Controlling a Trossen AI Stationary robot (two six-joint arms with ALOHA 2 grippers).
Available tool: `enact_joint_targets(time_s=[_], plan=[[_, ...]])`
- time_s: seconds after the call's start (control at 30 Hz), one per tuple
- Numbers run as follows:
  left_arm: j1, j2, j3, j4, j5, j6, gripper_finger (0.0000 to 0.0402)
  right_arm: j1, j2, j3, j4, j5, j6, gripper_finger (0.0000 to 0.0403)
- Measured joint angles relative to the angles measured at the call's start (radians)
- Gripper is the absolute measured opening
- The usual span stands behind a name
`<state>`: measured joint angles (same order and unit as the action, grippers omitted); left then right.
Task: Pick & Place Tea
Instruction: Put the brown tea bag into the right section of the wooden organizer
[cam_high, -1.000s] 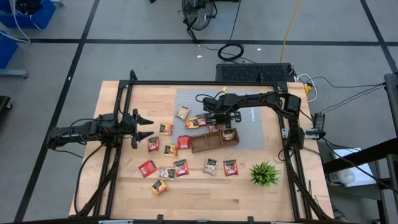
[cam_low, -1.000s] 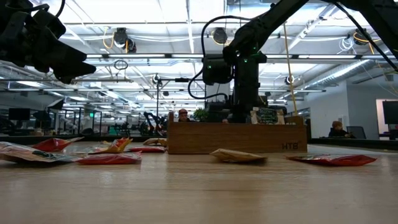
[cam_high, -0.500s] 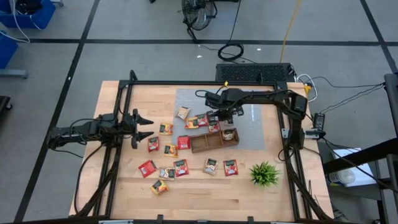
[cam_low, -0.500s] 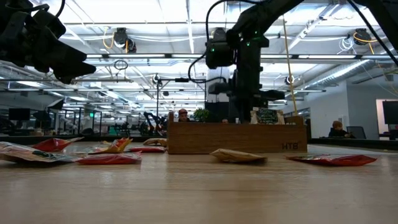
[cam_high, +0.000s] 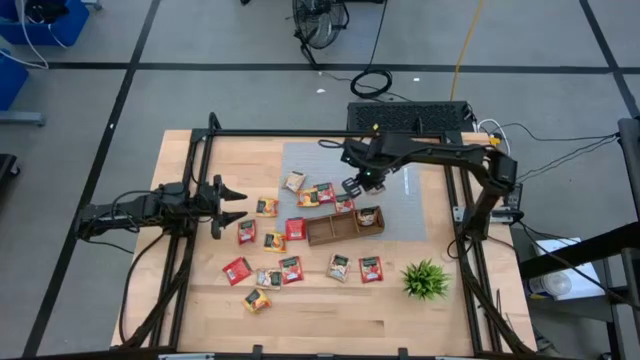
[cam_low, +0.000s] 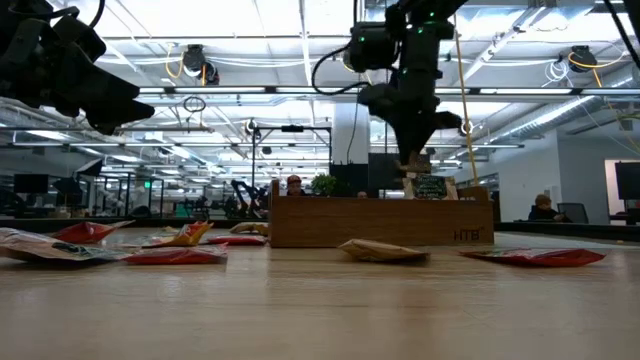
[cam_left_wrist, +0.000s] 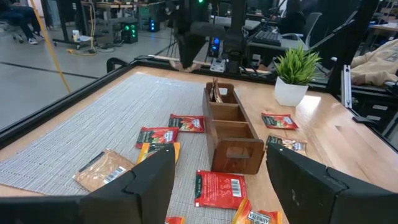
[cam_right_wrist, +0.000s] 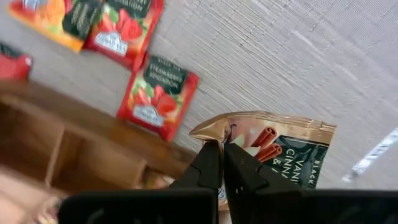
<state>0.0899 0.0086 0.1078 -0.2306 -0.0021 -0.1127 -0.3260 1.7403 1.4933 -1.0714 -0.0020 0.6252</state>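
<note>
Right pincer (cam_high: 366, 183) was clamped on a pale gold flat tea sachet with a dark green cinnamon label (cam_right_wrist: 273, 152), gripping its lower edge so the sachet hung clear above the grey woven mat (cam_high: 400, 215). In the high view it sat just to the far side of the brown three-compartment wooden tray (cam_high: 330, 232), over the tray's right end. The tray's long axis ran left to right, slightly skewed, so the coming move looked like a short carry toward the near side and then down.

The right-end compartment (cam_high: 369, 217) already held sachets; the middle and left ones appeared empty. A red strawberry-labelled sachet (cam_right_wrist: 157, 96) lay flat just beside the tray's far wall, under the carried one.

Left pincer (cam_high: 226, 205), jaws apart and empty, waited at the tabletop's left side, well apart from the tray. The spiky green plant (cam_high: 425, 279) stood beyond the tray's near right corner, out of the path.
</note>
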Motion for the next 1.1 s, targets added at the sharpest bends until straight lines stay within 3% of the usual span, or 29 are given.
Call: enact_joint_targets(time_s=[0.47, 0.7, 0.87, 1.1], plan=[[0.000, 0.000, 0.000, 0.000, 0.000, 0.000, 0.0253, 0.016, -0.128, 0.000, -0.212, -0.027, -0.182, 0.0000], [0.000, 0.000, 0.000, 0.000, 0.000, 0.000, 0.0253, 0.107, -0.129, 0.033, -0.209, -0.021, -0.300, 0.0000], [0.000, 0.000, 0.000, 0.000, 0.000, 0.000, 0.0253, 0.209, -0.129, 0.065, -0.197, 0.072, -0.371, 0.0000], [0.000, 0.000, 0.000, 0.000, 0.000, 0.000, 0.0253, 0.376, -0.127, 0.065, -0.192, 0.284, -0.442, 0.0000]])
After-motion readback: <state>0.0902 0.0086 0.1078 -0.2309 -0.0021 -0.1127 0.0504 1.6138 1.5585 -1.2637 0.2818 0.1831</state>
